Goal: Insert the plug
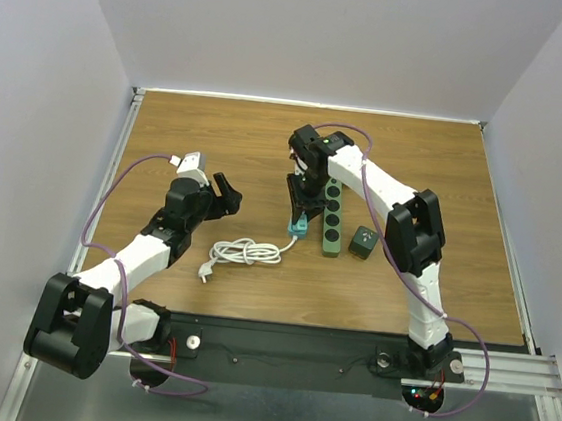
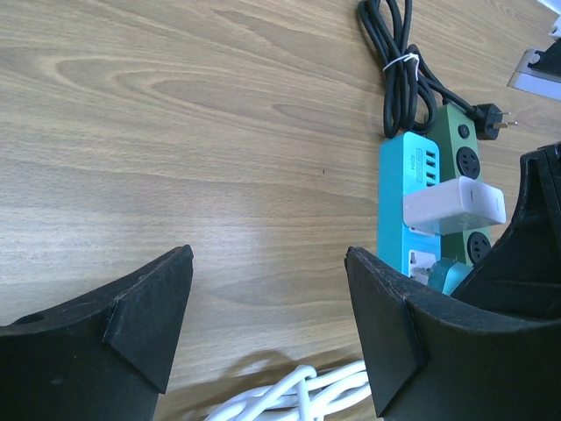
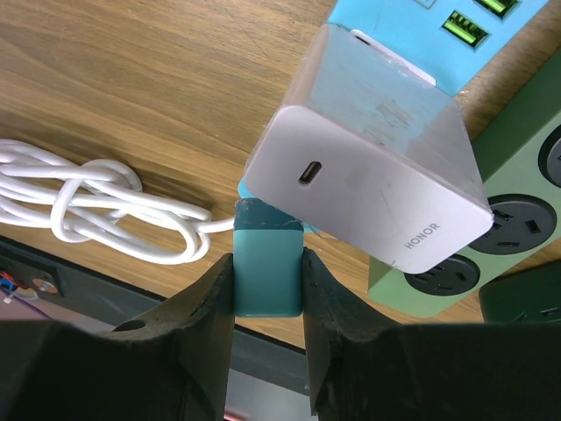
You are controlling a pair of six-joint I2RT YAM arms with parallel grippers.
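The right gripper [image 3: 267, 274] clamps 1 teal plug [image 3: 267, 250] beside 2 strips: 1 blue strip [image 3: 394, 22] carrying 1 white charger [image 3: 368, 158], and 1 green strip [image 3: 517, 158]. The left gripper [image 2: 267, 263] gapes wide.

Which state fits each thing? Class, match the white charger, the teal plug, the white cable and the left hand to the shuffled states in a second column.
Things:
1. white charger
2. teal plug
3. white cable
4. left hand

States:
A. open, holding nothing
B. coiled on the table
C. gripped in the right hand
D. standing on the blue power strip

Pairs: 1-D, 2-C, 3-B, 4-A
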